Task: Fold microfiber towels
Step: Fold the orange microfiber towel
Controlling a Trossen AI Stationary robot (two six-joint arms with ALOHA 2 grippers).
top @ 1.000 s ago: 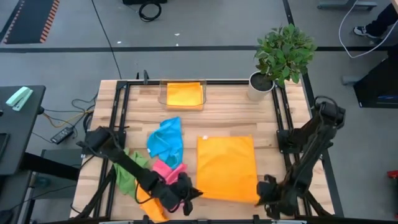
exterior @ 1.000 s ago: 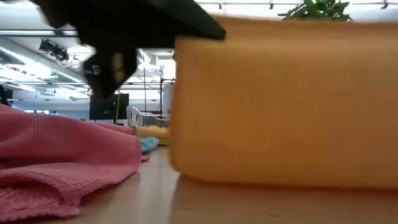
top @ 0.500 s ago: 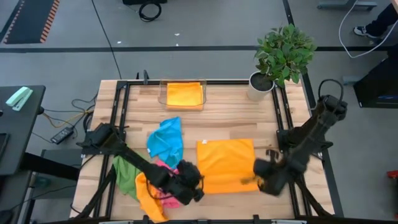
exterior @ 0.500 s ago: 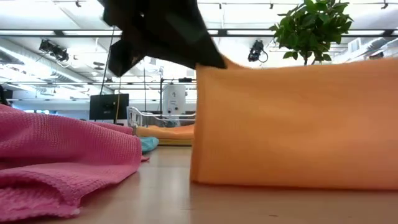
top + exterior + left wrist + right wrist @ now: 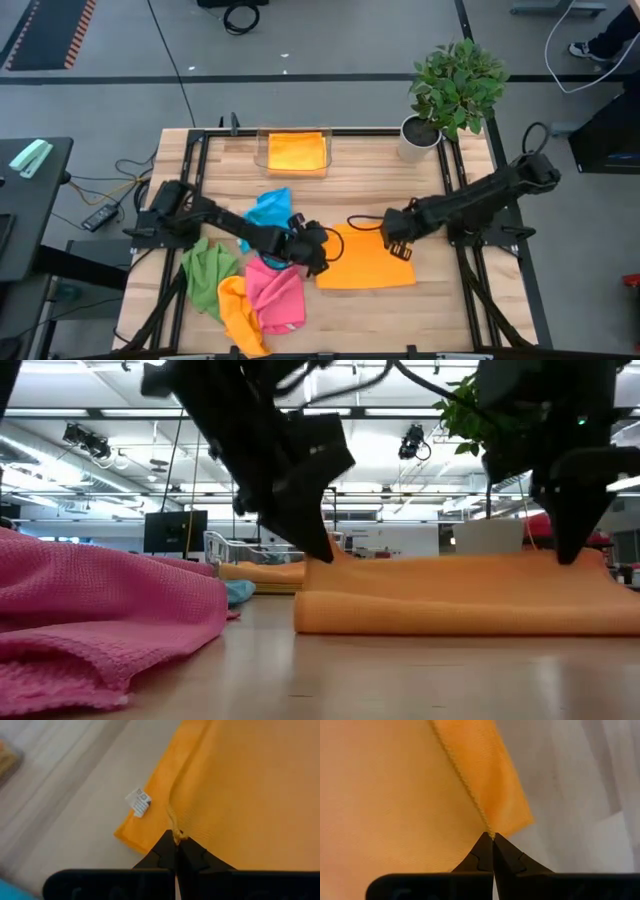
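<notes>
Both claws [image 5: 318, 250] [image 5: 398, 240] pinching folded orange towel [image 5: 368, 265], pink towel [image 5: 275, 295] beside, plant [image 5: 455, 85] behind

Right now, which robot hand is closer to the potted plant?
The right gripper. It pinches the orange towel's far corner, on the potted plant's side of the table. The left gripper pinches the towel's other far corner, farther from it.

- Even, bright overhead light; ceiling strip lamps [image 5: 120, 412] glow behind my arms.
- My arms read as dark silhouettes against them.
- Beneath my fingertips the orange towel [image 5: 250, 790] looks soft, slightly blurred.
- Shadows stay faint.
</notes>
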